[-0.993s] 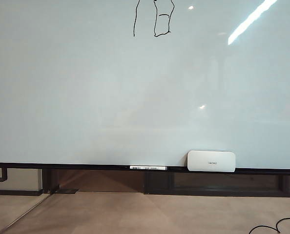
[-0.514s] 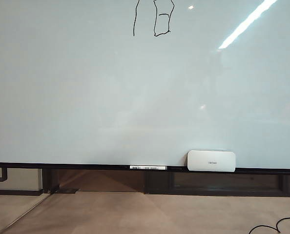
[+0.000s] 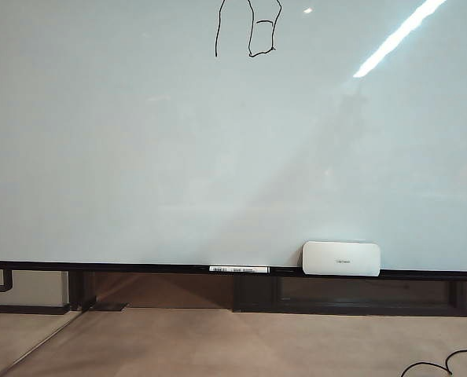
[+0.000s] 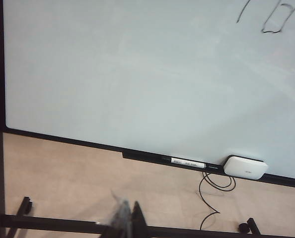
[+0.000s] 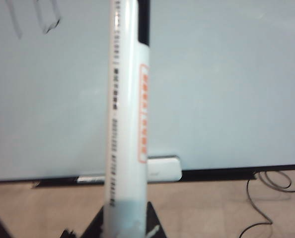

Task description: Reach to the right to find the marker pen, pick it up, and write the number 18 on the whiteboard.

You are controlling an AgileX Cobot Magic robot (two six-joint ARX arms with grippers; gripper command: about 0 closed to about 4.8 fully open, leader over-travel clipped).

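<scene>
The whiteboard fills the exterior view, with the number 18 drawn in thin black strokes at its top edge. Neither gripper shows in that view. In the right wrist view my right gripper is shut on the marker pen, a white barrel with an orange label and black print that stands up between the black fingers, away from the board. The pen's tip is out of frame. In the left wrist view my left gripper shows only its two tips, held together with nothing between them, well back from the board.
A white rounded eraser and a barcode-labelled pen sit on the board's black ledge. Below are the stand's dark rails and tan floor. A black cable loops on the floor under the eraser.
Faint reflections on the glossy board have shifted. The strokes, the eraser and the ledge pen stand as before.
</scene>
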